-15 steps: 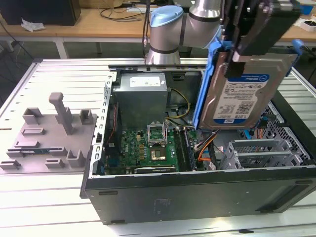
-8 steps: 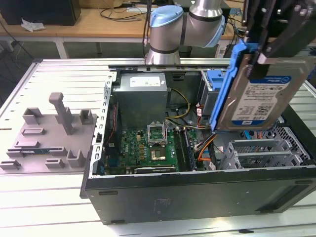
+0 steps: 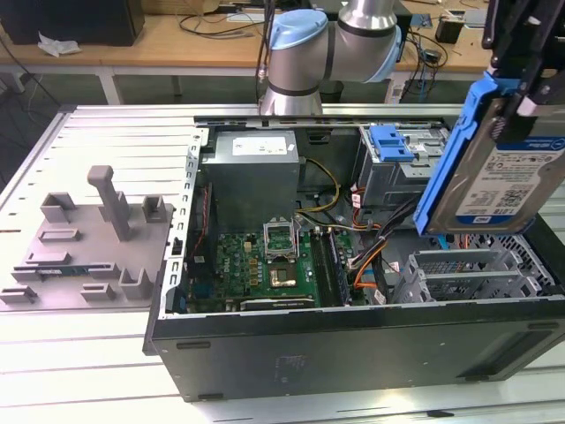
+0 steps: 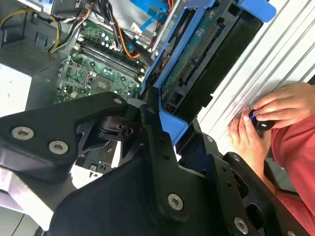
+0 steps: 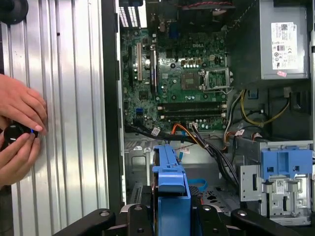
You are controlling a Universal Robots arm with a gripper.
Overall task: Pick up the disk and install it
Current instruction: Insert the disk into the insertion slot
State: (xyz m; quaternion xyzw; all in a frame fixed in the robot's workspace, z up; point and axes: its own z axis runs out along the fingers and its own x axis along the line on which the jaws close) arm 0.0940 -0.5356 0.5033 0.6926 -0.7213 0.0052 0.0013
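Observation:
The disk (image 3: pixel 503 172), a silver drive with a white-and-blue label in a bright blue carrier, hangs tilted in the air over the exterior view's right end of the open computer case (image 3: pixel 353 340). My gripper (image 3: pixel 519 99) comes down from above and is shut on its upper edge. In the first wrist view the disk (image 5: pixel 170 179) shows edge-on between the black fingers (image 5: pixel 140 221), above the case's inside. The second wrist view has the disk's connector side (image 4: pixel 202 54) clamped in the gripper (image 4: pixel 162 123). The metal drive cage with its blue latch (image 3: pixel 393 141) (image 5: pixel 285 164) stands apart from the disk.
Inside the case lie the green motherboard (image 3: pixel 265 261), the grey power supply (image 3: pixel 256 163) and loose cables (image 3: pixel 371 247). A grey fixture (image 3: pixel 97 230) sits at the exterior view's left. A person's hands (image 5: pixel 17 128) (image 4: pixel 266 118) hold a small black device beside the case.

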